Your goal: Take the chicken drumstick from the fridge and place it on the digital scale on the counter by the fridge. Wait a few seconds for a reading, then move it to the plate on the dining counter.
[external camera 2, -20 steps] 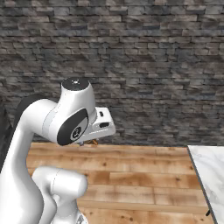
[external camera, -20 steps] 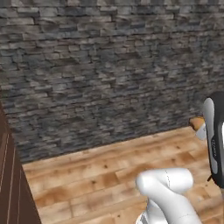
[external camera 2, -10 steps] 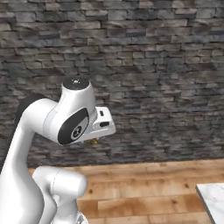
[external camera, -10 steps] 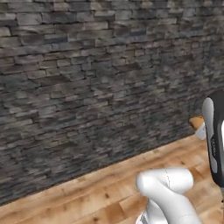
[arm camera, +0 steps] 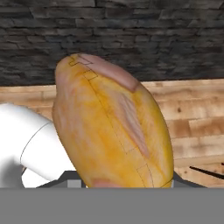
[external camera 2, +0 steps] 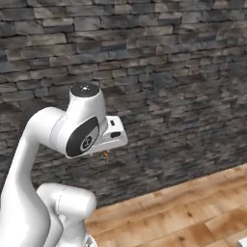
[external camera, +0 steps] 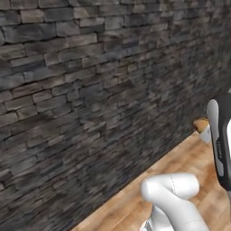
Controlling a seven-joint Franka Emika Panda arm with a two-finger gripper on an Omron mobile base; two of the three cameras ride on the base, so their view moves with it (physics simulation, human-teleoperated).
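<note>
The chicken drumstick (arm camera: 111, 127) looms large in the hand view, golden-brown with a pinkish streak and held up in the air over the wooden floor. My gripper (external camera: 205, 132) is shut on it, and the meat hides the fingertips in the hand view. In the left base view the chicken drumstick (external camera: 200, 123) shows as a small orange lump at the right edge, beside the dark forearm. In the right base view a sliver of the chicken drumstick (external camera 2: 104, 154) peeks out beneath the white hand (external camera 2: 112, 136), at about chest height in front of the wall.
A dark stone brick wall (external camera 2: 159, 72) spans the background of both base views. A wooden plank floor (external camera 2: 183, 212) runs along its foot. My own white arm (external camera 2: 34, 193) rises in the foreground.
The whole picture has shifted as the base drives: the wall slides across, and the brown panel has left the views and the marble corner nearly has. The arm keeps its pose with the drumstick held.
</note>
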